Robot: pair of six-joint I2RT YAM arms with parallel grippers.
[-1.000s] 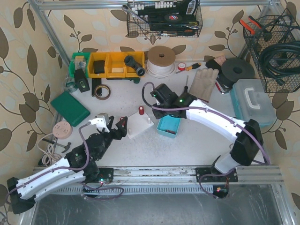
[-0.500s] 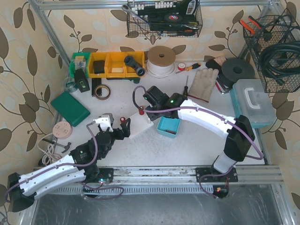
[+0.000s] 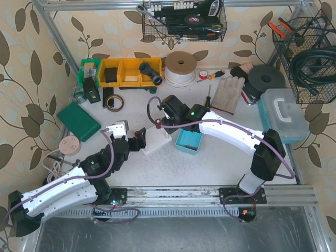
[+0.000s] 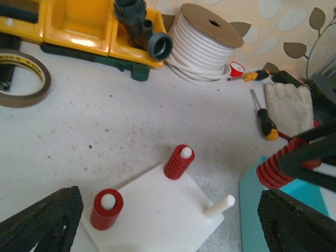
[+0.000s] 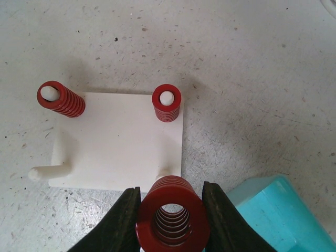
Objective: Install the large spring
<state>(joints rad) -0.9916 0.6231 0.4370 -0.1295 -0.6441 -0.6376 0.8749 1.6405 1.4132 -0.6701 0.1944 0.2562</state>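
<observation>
Bare peg [image 5: 50, 171] at a corner of the white plate [image 5: 121, 142] open from above, two sprung pegs [image 5: 166, 102] along the opposite edge, large spring [image 5: 173, 202] in the right gripper [image 5: 171, 210] over the near edge, teal tray [image 5: 265, 202] just beside, left gripper [image 4: 169, 197] spread wide at the plate's left, well above it.

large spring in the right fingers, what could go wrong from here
1. The large spring hangs over the plate edge, not over the bare peg. Lowered off-centre, it may catch the peg tip or shove the plate, which nothing visibly holds down.
2. The right fingers grip only its curved sides, so it could tilt or slip.
3. The open left fingers sit high at the plate's left and could be bumped.
</observation>
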